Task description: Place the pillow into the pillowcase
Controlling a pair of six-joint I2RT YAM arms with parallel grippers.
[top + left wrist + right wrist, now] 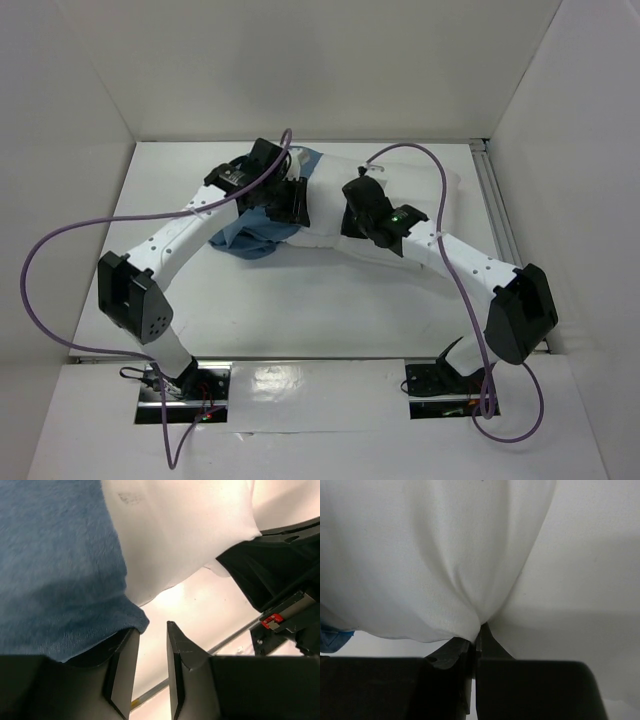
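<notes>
The white pillow (325, 195) lies at the back middle of the table, between my two grippers. The blue pillowcase (250, 238) lies crumpled at its left end, under my left arm. My left gripper (297, 203) is open; in the left wrist view (151, 627) the pillowcase (55, 570) drapes over the left fingertip, with nothing between the jaws, and the pillow (180, 530) is just beyond. My right gripper (352, 205) is shut on a pinch of pillow fabric (430, 555), seen in the right wrist view (479, 627). A bit of blue cloth (332, 637) shows at the left edge.
White enclosure walls stand on three sides of the table. An aluminium rail (495, 200) runs along the right edge. Purple cables (45, 250) loop off both arms. The right gripper's black body (280, 565) is close to my left gripper.
</notes>
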